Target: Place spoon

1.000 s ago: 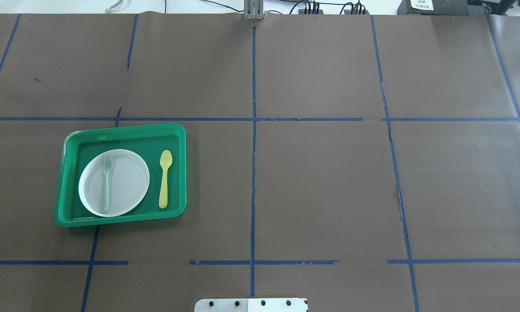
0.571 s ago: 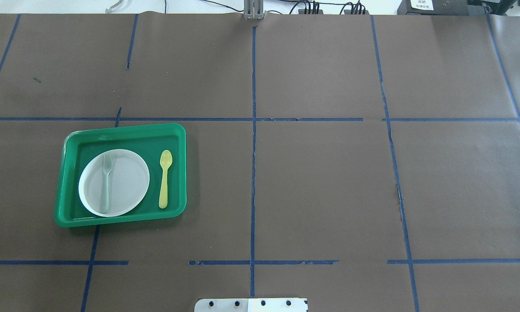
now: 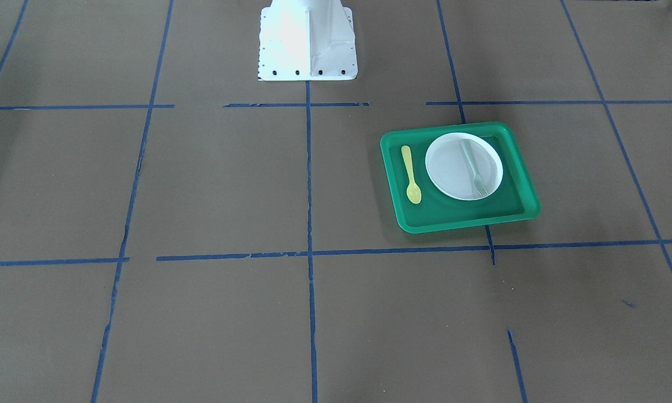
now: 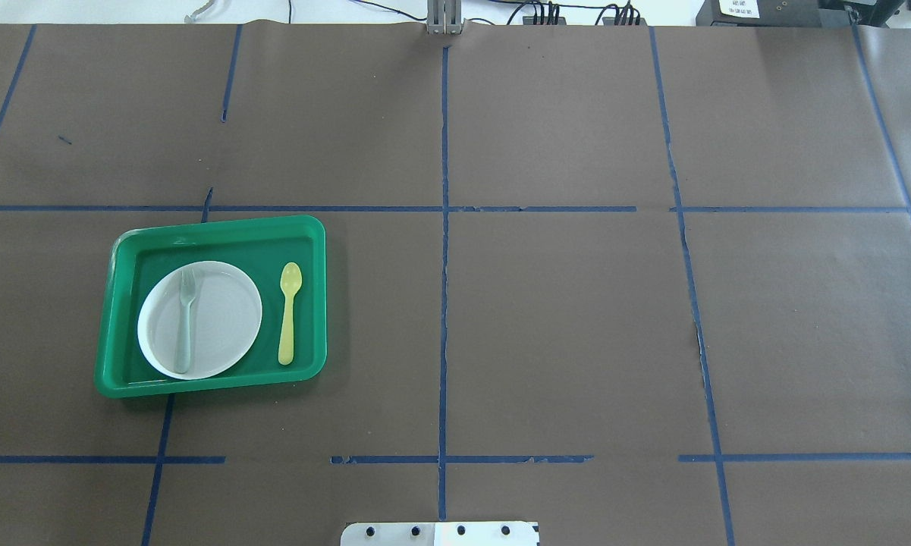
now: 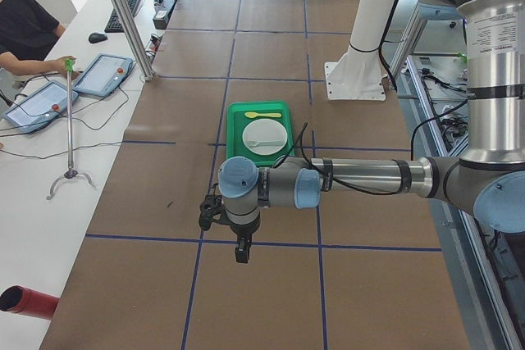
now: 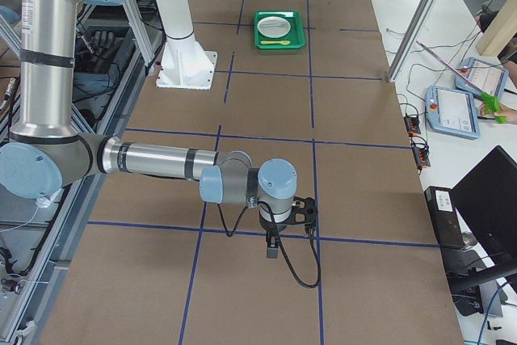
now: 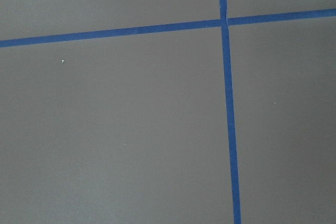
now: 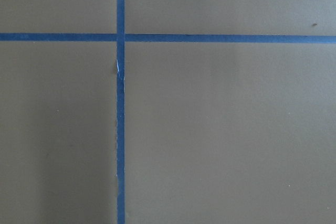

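Observation:
The small yellow spoon (image 4: 289,312) lies in the green tray (image 4: 220,246), on the tray floor to the right of the white plate (image 4: 224,318), bowl pointing away from the robot. It also shows in the front-facing view (image 3: 411,174). A pale grey-green fork (image 4: 186,318) lies on the plate. My left gripper (image 5: 242,247) hangs over bare paper far from the tray and shows only in the exterior left view. My right gripper (image 6: 273,244) shows only in the exterior right view, far from the tray. I cannot tell whether either is open or shut. Both wrist views show only paper and tape.
Brown paper with blue tape lines (image 4: 444,250) covers the table. The robot's white base (image 3: 308,39) stands at the table's near-robot edge. Operators' tablets (image 5: 102,75) and a metal post (image 5: 123,14) stand along the far side.

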